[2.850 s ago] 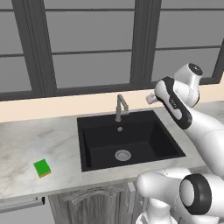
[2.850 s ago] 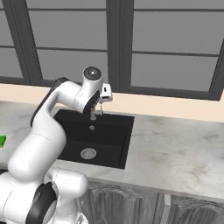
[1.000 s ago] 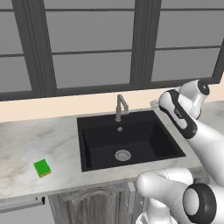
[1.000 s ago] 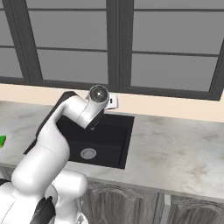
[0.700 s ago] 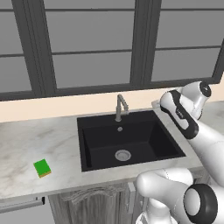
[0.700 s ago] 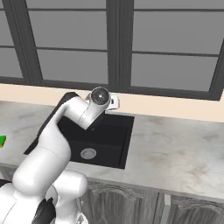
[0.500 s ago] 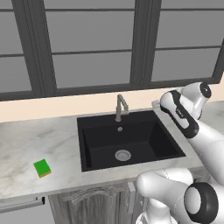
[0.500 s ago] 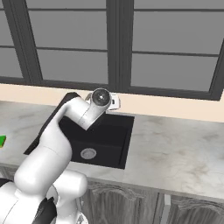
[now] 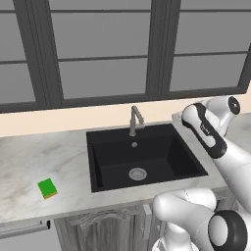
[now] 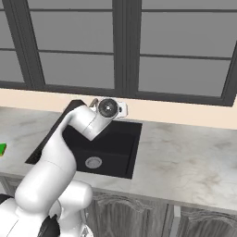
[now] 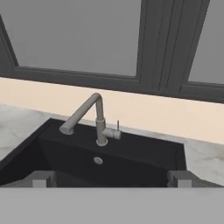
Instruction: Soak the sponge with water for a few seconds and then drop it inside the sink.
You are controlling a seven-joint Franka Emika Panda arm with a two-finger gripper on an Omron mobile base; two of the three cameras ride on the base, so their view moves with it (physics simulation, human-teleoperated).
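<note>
Swinging further right since the earlier frames, the arm now holds its wrist above the black sink's [image 9: 147,159] right rim. The fingers [image 11: 111,179] stand wide apart, empty, facing the grey faucet [image 11: 89,118]; no stream falls from its spout. The green sponge [image 9: 47,188] lies on the marble desk [image 9: 44,162], well left of the basin, near the front edge, with bare desk all round it.

Sink [image 9: 147,157] matte black, silver drain [image 9: 138,173]; faucet [image 11: 89,117] grey. Sponge [image 9: 47,188] bright green. Surface [image 9: 34,166] pale veined marble.
</note>
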